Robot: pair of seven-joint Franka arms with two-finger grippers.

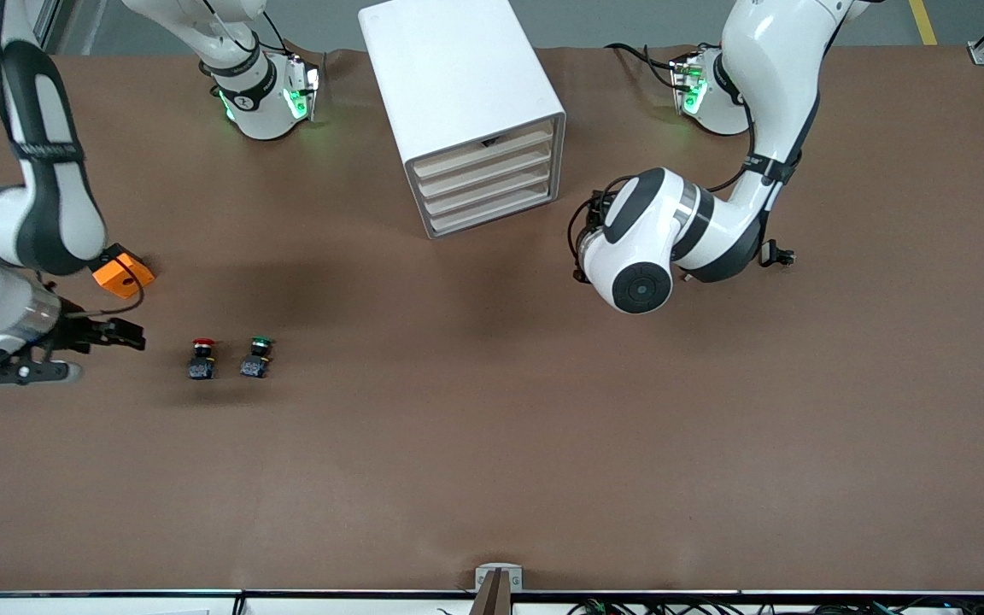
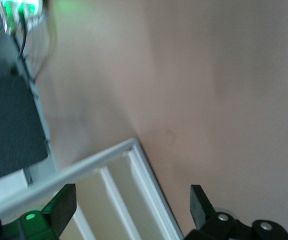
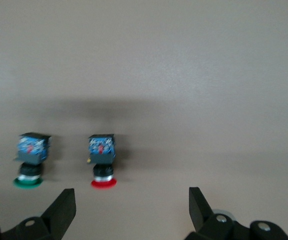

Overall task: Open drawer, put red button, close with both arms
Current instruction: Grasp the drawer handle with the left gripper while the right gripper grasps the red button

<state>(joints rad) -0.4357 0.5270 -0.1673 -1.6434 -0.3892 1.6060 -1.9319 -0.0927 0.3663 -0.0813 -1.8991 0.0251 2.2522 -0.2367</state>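
Red button (image 3: pixel 102 161) near open right jaws

No readable text, label, brand or number anywhere — marking on right arm's base (image 1: pixel 242 102) too small to make out.

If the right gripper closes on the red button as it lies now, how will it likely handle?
The red button looks small and rigid, probably light. It lies on its side, and its round cap may let it roll if nudged. The blocky body should offer flat faces to the open right gripper.
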